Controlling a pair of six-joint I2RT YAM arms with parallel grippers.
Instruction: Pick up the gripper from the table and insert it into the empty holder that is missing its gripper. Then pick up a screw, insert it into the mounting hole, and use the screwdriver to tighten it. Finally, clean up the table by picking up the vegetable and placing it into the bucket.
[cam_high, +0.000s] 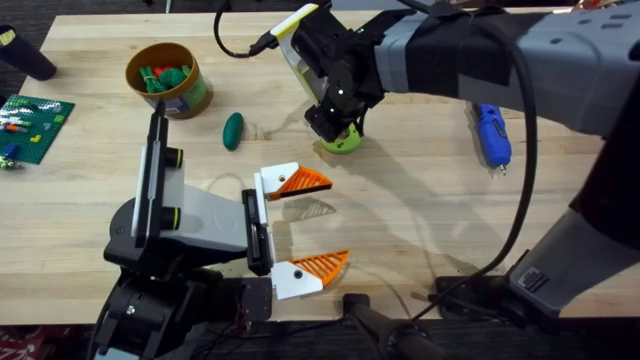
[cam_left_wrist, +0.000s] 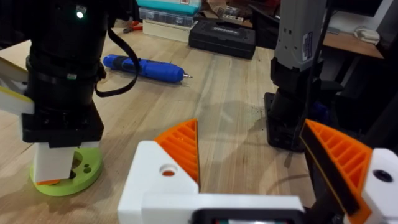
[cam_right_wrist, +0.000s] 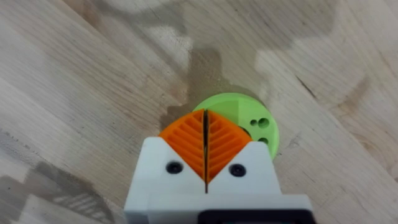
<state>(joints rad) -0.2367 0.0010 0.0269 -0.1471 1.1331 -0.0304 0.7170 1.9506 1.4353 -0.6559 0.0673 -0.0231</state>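
My right gripper (cam_high: 338, 130) reaches across to a lime-green ring (cam_high: 347, 146) at the table's middle back. Its orange pads are shut together, and the tips (cam_right_wrist: 205, 113) rest on the ring (cam_right_wrist: 245, 106). Whether they pinch anything is hidden. The left wrist view has this gripper (cam_left_wrist: 53, 177) pointing straight down onto the ring (cam_left_wrist: 84, 180). My left gripper (cam_high: 335, 222) hovers open near the front, both white-and-orange fingers (cam_left_wrist: 180, 149) in place and nothing between them. The blue screwdriver (cam_high: 492, 135) lies at the right. The dark-green vegetable (cam_high: 233, 130) lies beside the bucket (cam_high: 190, 95). The gripper piece is in its holder on my left gripper, its screw hole still empty; the screw is out of view.
A green building-brick plate (cam_high: 35, 122) lies at the left edge. The bucket holds several small green and orange toys. A black cable (cam_high: 235, 45) runs across the back of the table. Bare wood stretches between my two grippers and toward the screwdriver (cam_left_wrist: 143, 67).
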